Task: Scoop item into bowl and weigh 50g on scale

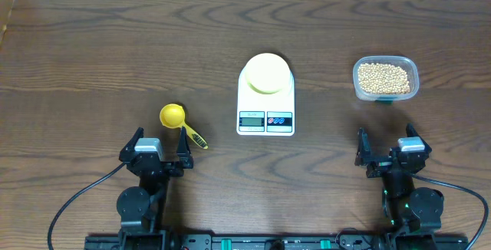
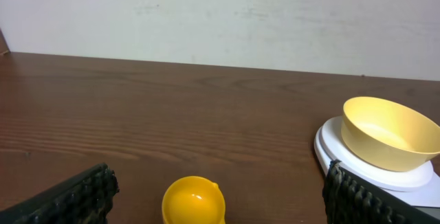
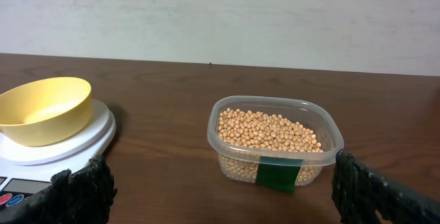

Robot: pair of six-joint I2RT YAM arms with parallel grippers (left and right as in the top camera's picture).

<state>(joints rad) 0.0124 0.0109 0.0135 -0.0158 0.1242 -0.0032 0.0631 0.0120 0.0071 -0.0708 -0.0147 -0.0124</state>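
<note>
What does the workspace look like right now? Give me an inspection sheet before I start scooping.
Surface: dark wood table, no spills seen.
Job's things: bowl empty, sitting on the scale, display unreadable; beans in a clear tub right of the scale; yellow scoop empty, lying left of the scale.
Clutter: nothing seen.
Grippers: left gripper and right gripper both open, holding nothing, at the near edge.
Cables: a black cable loops out from each gripper.
Surroundings: plain pale wall behind the table.
</note>
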